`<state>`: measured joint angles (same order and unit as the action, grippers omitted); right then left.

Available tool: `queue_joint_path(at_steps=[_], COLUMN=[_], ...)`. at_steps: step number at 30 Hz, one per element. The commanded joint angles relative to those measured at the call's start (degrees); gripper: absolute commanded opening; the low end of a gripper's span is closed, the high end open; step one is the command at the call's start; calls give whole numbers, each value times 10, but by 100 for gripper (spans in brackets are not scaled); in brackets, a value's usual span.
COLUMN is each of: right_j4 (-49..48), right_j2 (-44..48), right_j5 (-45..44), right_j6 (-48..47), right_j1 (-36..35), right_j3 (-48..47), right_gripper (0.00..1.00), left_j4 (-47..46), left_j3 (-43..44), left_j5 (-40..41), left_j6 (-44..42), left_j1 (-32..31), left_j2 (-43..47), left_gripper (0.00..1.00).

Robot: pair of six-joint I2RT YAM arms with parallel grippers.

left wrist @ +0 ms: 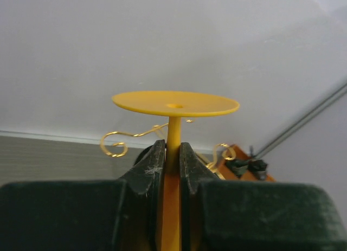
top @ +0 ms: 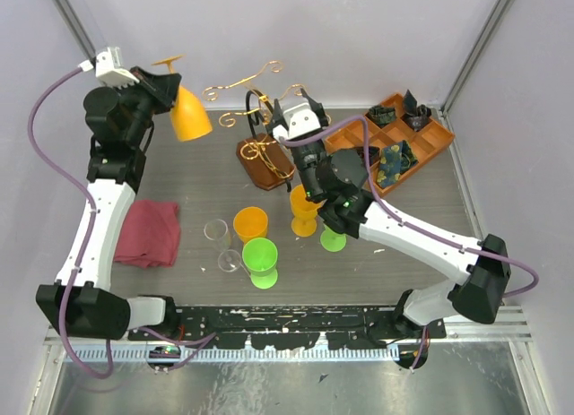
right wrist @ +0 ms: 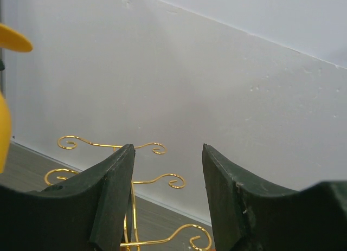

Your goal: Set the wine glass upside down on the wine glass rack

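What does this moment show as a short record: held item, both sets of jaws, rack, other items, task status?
held item: wine glass, yellow, foot up and bowl down, in the air left of the rack
left jaws: shut on the glass stem
right jaws: open, empty, close to the rack's gold wire arms
rack: no glass on it
other items: spare glasses, red cloth, orange tray
task status: glass not yet on the rack
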<state>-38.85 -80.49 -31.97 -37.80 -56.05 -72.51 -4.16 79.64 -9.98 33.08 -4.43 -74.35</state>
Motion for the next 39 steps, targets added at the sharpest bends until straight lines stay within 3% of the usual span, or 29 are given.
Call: queue_joint_path(at_steps=[1,5,13,17,26,39], right_j4=[17,39,78,76,57,60], right_j2=[44,67,103,113,113,69], right_j5=[-29,-39,-47,-49,-54,-54], right_j6=[-19,-19,-20,-36,-68,-80], right_j1=[-3,-2,-3,-2,-2,-1], right_j3=[1,5,17,33,50,12], right_gripper=[58,59,58,58,58,58], left_j4=[-26,-98,-365,-491,-673,-716], left_j3=[-69,-134,-256,-286,-300,-278], left_j5=[66,99,71,36,-38,-51], left_j6=[-174,-211,-219,-217,-146,-155], left_j1=[1,1,1,1,0,-23], left_j2=[11,11,-46,-96,-207,-284], left_gripper=[0,0,0,0,0,0])
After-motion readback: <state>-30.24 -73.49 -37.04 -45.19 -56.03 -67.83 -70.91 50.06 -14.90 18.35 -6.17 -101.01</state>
